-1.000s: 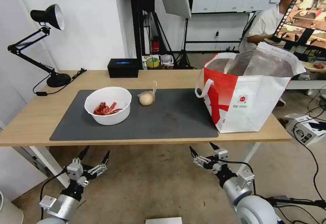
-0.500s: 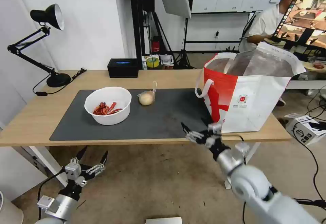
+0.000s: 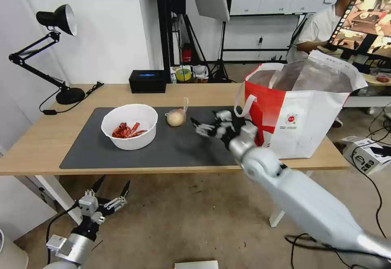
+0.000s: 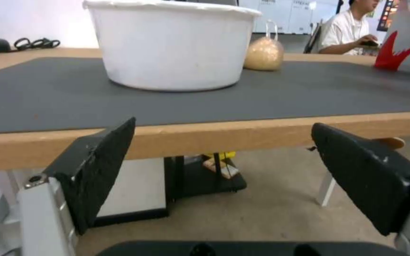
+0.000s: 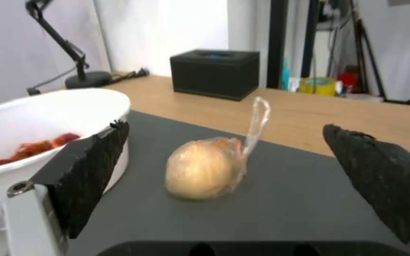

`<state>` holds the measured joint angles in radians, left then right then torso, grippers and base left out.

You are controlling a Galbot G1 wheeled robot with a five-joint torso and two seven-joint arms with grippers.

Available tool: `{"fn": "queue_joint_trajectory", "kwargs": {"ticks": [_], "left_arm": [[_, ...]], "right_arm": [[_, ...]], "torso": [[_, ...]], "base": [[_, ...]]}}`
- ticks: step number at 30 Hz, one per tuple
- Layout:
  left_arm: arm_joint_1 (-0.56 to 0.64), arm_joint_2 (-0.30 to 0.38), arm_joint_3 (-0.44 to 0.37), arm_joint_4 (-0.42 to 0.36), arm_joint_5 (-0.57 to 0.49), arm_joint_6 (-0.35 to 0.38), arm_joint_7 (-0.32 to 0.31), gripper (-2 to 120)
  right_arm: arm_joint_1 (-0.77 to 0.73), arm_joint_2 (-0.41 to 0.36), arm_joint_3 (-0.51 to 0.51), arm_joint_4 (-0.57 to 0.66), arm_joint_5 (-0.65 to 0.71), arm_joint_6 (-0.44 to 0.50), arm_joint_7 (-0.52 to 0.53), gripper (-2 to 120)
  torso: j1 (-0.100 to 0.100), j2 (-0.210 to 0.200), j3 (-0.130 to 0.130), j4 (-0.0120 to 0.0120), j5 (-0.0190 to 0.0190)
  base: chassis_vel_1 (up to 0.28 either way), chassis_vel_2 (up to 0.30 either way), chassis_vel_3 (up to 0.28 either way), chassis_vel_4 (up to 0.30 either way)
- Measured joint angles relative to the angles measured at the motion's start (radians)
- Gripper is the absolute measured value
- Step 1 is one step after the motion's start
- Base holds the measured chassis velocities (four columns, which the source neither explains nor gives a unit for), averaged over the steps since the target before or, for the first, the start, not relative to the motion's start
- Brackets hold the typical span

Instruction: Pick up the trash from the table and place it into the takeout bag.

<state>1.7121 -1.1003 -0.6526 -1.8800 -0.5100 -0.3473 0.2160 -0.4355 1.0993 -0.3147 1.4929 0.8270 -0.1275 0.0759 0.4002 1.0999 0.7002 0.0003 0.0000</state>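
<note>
On the table's (image 3: 36,142) dark grey mat (image 3: 191,148) stand the white bowl of red crayfish shells (image 3: 129,127) and, to its right, the tan bagged lump (image 3: 176,118). The red-and-white takeout bag (image 3: 301,110) stands open at the table's right end. My right gripper (image 3: 205,123) hovers open over the mat, just right of the lump. In the right wrist view its open fingers (image 5: 225,126) frame the lump (image 5: 205,172), with the bowl (image 5: 39,117) beside it. My left gripper (image 3: 117,181) hangs open below the table's front edge, facing the bowl (image 4: 169,46).
A black tissue box (image 3: 147,81) sits at the table's back edge. A black desk lamp (image 3: 61,20) stands on the back left corner with its cable trailing. A cardboard box (image 3: 366,155) lies on the floor to the right.
My right arm has risen from below the table's front edge and reached forward and left over the mat toward the bagged lump. The left arm has stayed put.
</note>
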Motion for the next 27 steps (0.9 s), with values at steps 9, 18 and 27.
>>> {"fn": "queue_joint_trajectory", "kwargs": {"ticks": [9, 18, 27], "left_arm": [[0.012, -0.011, -0.004, -0.004, 0.005, 0.0, -0.001, 100], [0.017, -0.005, -0.016, -0.004, -0.002, 0.0, -0.002, 100], [0.01, -0.006, -0.013, 0.004, -0.004, -0.002, -0.002, 100]], "right_arm": [[0.125, 0.16, -0.04, -0.306, 0.01, -0.01, -0.081, 100], [0.224, 0.351, -0.039, -0.613, -0.051, -0.01, -0.174, 100], [0.269, 0.42, -0.037, -0.728, -0.093, -0.007, -0.23, 100]], "torso": [[0.0, 0.0, 0.0, -0.0002, -0.0002], [0.0, 0.0, 0.0, -0.0001, -0.0002], [0.0, 0.0, 0.0, -0.0002, -0.0002]], "base": [[0.0, 0.0, 0.0, 0.0], [0.0, 0.0, 0.0, 0.0], [0.0, 0.0, 0.0, 0.0]]}}
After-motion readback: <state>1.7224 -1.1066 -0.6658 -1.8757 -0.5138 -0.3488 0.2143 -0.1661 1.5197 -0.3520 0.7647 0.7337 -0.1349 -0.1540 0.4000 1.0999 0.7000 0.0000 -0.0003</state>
